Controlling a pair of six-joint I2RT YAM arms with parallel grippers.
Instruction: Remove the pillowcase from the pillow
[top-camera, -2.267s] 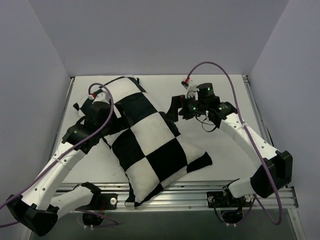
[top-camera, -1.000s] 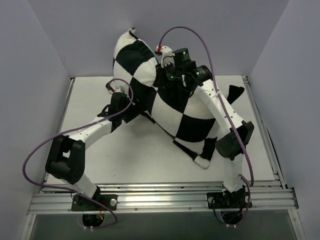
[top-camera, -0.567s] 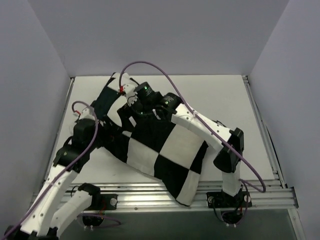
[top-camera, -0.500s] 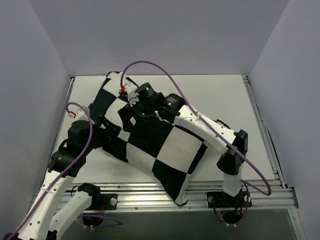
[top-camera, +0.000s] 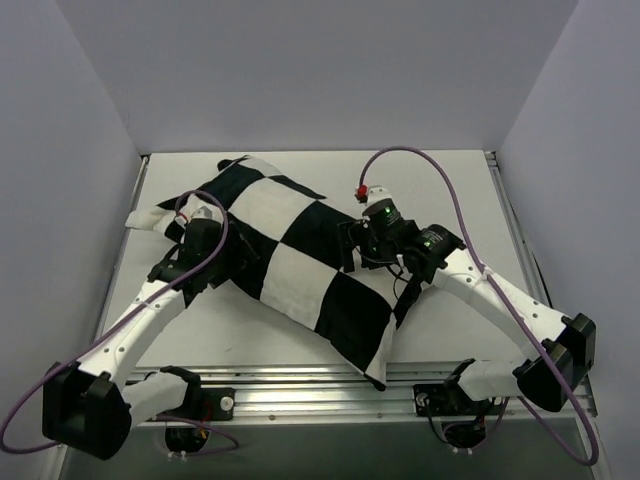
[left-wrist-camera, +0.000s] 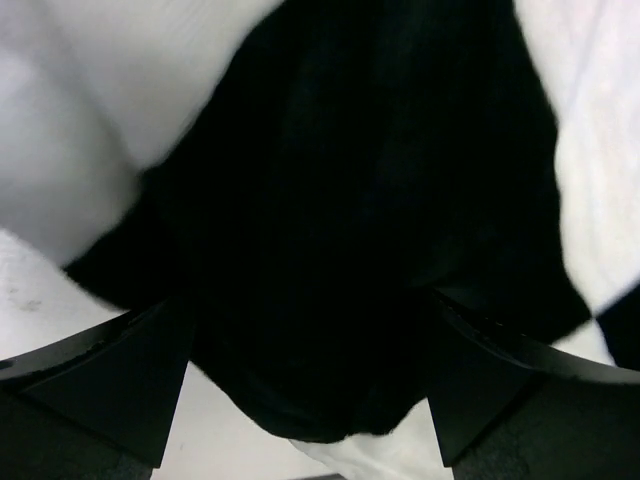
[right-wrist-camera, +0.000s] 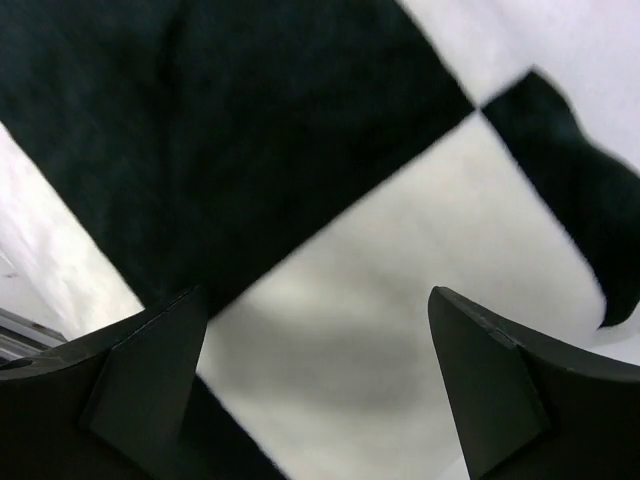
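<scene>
Left wrist view: pillowcase (left-wrist-camera: 330, 200) bulges between spread left fingers (left-wrist-camera: 110, 390); right fingers (right-wrist-camera: 135, 370) gape above it.

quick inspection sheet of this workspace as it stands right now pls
surface: white table, its left and middle covered by the pillowcase
job's things: checkered pillowcase lies diagonally, stuffed full, near corner reaching the front rail; pillow not separately visible, not yet out
clutter: nothing seen
end effectors: left end effector open, black fabric between its fingers; right end effector open, facing the fabric
cables: purple cables loop above both wrists
surroundings: plain grey walls on three sides
</scene>
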